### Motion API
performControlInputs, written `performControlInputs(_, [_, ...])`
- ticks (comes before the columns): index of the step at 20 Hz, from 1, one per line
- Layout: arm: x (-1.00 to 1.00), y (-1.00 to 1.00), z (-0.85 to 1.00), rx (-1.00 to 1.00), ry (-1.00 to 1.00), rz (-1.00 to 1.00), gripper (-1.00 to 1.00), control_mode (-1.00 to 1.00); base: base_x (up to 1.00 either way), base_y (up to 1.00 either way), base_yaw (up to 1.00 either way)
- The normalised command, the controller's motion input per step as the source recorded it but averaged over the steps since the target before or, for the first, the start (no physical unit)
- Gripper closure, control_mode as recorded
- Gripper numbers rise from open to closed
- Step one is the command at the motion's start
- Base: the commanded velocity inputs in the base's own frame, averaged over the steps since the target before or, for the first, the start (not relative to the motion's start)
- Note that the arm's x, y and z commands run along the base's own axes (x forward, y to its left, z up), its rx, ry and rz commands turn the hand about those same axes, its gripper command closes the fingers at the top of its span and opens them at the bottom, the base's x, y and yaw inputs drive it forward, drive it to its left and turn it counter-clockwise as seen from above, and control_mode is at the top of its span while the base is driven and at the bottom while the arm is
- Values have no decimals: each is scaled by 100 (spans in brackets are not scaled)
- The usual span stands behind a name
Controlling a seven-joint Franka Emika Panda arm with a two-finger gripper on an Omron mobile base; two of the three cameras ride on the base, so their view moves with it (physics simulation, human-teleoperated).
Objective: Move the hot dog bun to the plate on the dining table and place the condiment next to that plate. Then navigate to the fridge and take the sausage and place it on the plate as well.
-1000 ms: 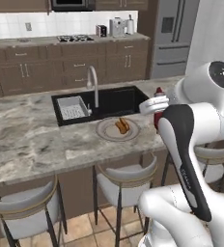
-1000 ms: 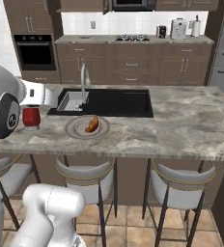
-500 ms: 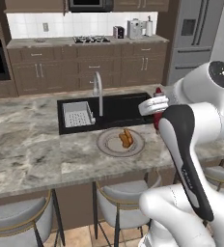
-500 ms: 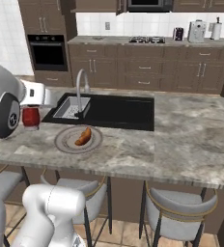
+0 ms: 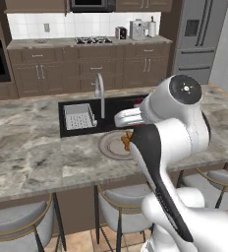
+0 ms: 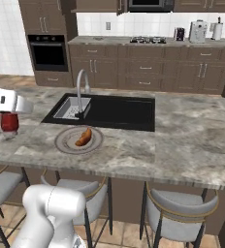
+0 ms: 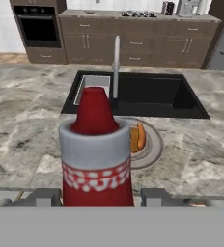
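- The condiment (image 7: 95, 154), a red squeeze bottle with a grey-white collar and a pointed red cap, stands upright between the two fingertips of the gripper (image 7: 95, 195) in the hand view; the tips sit just beside its middle on either side, so the claw is clamped on the bottle.
- In the right base view the condiment (image 6: 9, 122) hangs under the gripper (image 6: 11, 107) at the left edge of the picture, over the near left part of the dining table (image 6: 192, 140); whether its base touches the marble I cannot tell.
- The plate (image 6: 66, 143) lies on the marble just in front of the black sink (image 6: 119, 110), right of the bottle and clearly apart from it.
- The hot dog bun (image 6: 84, 137) rests on the plate, orange-tan, lying slanted towards the plate's right half.
- In the hand view the plate (image 7: 155, 144) and the bun (image 7: 137, 137) peek out from behind the bottle on its right.
- In the left base view the arm covers the right part of the plate (image 5: 108, 146); a bit of the bun (image 5: 127, 141) shows at the arm's edge.
- The chrome tap (image 6: 80, 89) rises at the sink's left end, with a grey drying rack (image 6: 75, 108) in the basin below it.
- Grey-cushioned stools (image 6: 180, 213) stand along the near side of the table.
- Beyond, the wall counter (image 6: 148, 42) carries a gas hob (image 6: 146, 39) and small appliances; a black oven (image 6: 47, 51) is built in at far left.
- The fridge (image 5: 197, 37) stands at far right in the left base view.
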Motion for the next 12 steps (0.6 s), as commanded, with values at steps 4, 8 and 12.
performControlInputs(4, [25, 86, -50, 0, -14, -16, 100, -100, 0, 0, 0])
performControlInputs(8, [70, 49, -63, 0, -12, -9, 100, -100, 0, 0, 0])
performControlInputs(12, [98, 17, -56, 0, -1, -7, 100, -100, 0, 0, 0])
